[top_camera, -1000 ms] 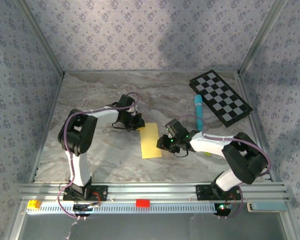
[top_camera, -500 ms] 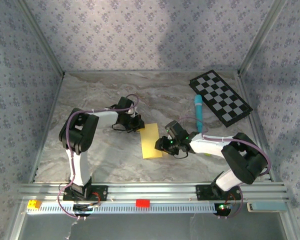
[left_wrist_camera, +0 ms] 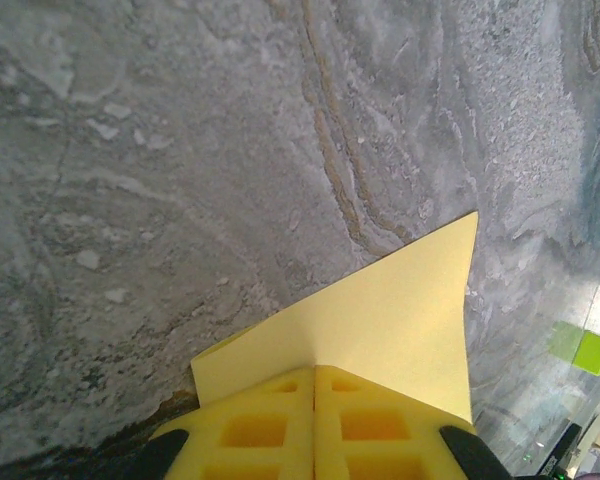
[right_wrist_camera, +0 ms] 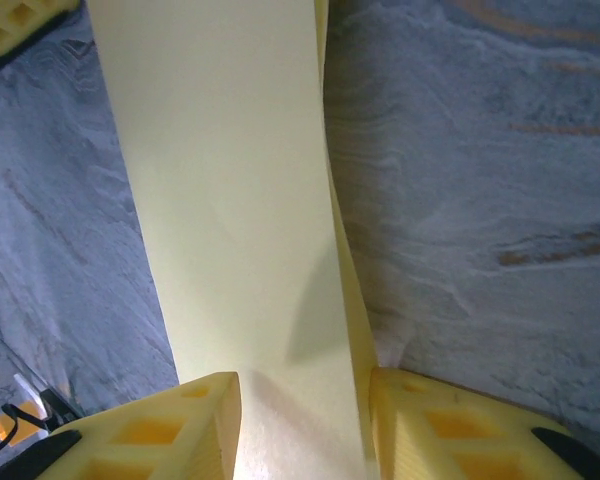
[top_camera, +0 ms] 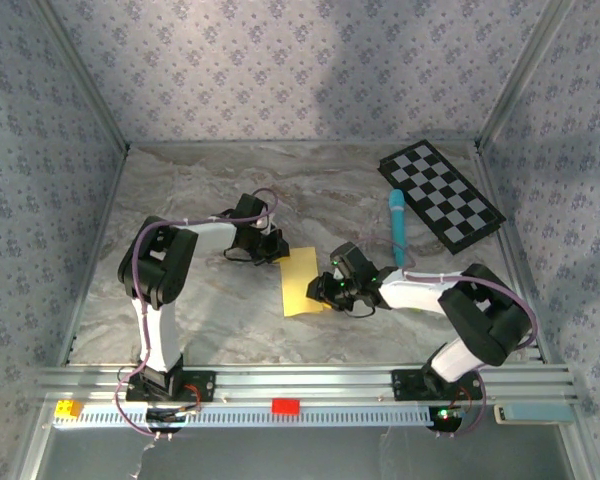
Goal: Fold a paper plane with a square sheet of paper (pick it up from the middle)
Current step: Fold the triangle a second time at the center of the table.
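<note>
The square sheet of paper (top_camera: pixel 300 283) (doubled into a narrow strip) lies flat, well to the near left of the checkered board (top_camera: pixel 442 195). The left gripper (top_camera: pixel 279 254) is pinched tight on the sheet's far corner, on the side away from the board. The right gripper (top_camera: pixel 326 290) straddles the board-side edge, jaws partly apart around the paper.

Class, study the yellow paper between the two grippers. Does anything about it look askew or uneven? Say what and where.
Yes. The square sheet of paper, folded into a strip, has layers that do not line up: in the right wrist view a lower layer's edge peeks out along its right side, near the right gripper.
</note>
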